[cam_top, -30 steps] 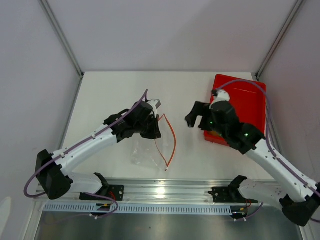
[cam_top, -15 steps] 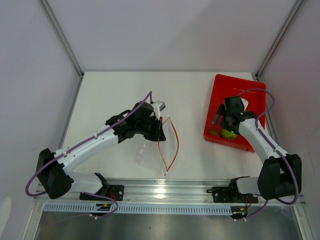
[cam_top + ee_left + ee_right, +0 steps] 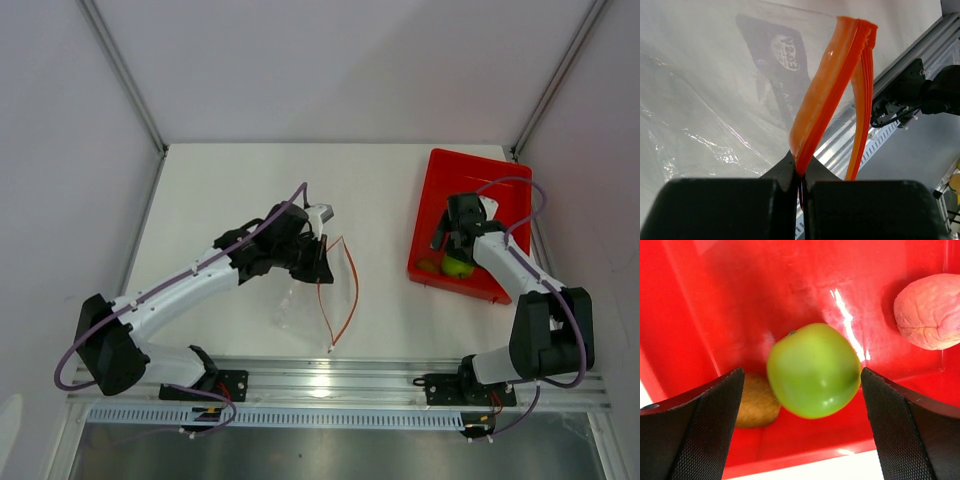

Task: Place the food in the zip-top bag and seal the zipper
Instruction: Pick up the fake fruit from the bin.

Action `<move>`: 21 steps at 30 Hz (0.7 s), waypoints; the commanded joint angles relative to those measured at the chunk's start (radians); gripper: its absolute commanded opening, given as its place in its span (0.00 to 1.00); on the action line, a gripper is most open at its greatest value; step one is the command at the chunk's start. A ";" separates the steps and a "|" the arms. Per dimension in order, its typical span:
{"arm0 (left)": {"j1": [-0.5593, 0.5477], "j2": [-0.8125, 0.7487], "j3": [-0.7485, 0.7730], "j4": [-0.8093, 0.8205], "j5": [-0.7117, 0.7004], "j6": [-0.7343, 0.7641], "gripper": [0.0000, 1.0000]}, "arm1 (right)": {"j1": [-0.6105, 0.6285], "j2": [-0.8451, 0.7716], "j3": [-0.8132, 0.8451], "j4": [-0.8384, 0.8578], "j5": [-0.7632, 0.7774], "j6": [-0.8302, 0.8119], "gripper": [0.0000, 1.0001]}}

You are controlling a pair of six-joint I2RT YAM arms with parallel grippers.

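Our right claw (image 3: pixel 801 415) hung wide open, the green apple (image 3: pixel 812 371) between its fingers (image 3: pixel 695 430). We needed to drop straight, then squeeze softly. Our left claw (image 3: pixel 802 186) was pinched shut on the zipper (image 3: pixel 822 100).

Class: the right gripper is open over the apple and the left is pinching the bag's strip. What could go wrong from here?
1. The green apple sits close beside the brown lump near the red tray's wall. The open right gripper might catch the lump, or the round apple might squirt out.
2. The left gripper pinches only a thin edge of the zipper. It could slip, and the mouth of the floppy zip-top bag might collapse.
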 commanded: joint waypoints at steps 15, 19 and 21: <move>0.035 0.097 0.143 -0.021 0.106 -0.024 0.01 | -0.035 0.034 -0.082 0.129 -0.091 -0.012 0.67; 0.047 0.128 0.177 -0.019 0.134 -0.038 0.01 | -0.035 -0.039 -0.073 0.125 -0.114 -0.037 0.25; 0.055 0.143 0.198 -0.029 0.149 -0.039 0.01 | -0.033 -0.097 -0.053 0.112 -0.134 -0.047 0.15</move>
